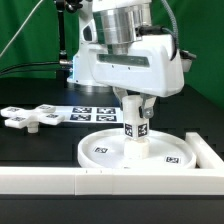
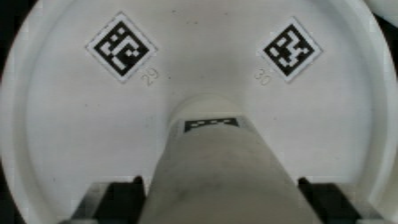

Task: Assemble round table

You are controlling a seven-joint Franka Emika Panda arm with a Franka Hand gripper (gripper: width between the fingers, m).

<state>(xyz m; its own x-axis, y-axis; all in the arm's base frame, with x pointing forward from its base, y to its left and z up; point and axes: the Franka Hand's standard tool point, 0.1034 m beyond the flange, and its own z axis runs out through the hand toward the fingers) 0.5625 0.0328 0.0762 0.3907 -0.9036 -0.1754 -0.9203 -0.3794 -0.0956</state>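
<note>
The large round rimmed disc (image 1: 100, 152) lies flat on the black table near the front. The short cylindrical post (image 1: 135, 128), with square tags on its side, stands upright on the disc's middle. My gripper (image 1: 134, 103) is straight above it and shut on the post's upper part. In the wrist view the post (image 2: 222, 160) runs between my two black fingers (image 2: 121, 200), which press on both its sides, and my gripper (image 2: 222, 198) hangs over the disc (image 2: 199, 40) with its two tags. The cross-shaped piece (image 1: 30, 117) lies apart at the exterior view's left.
The marker board (image 1: 95, 113) lies flat behind the disc. The long white border wall (image 1: 110, 182) runs along the front and turns up the exterior view's right side (image 1: 207, 152), close to the disc's rim. A green backdrop stands behind.
</note>
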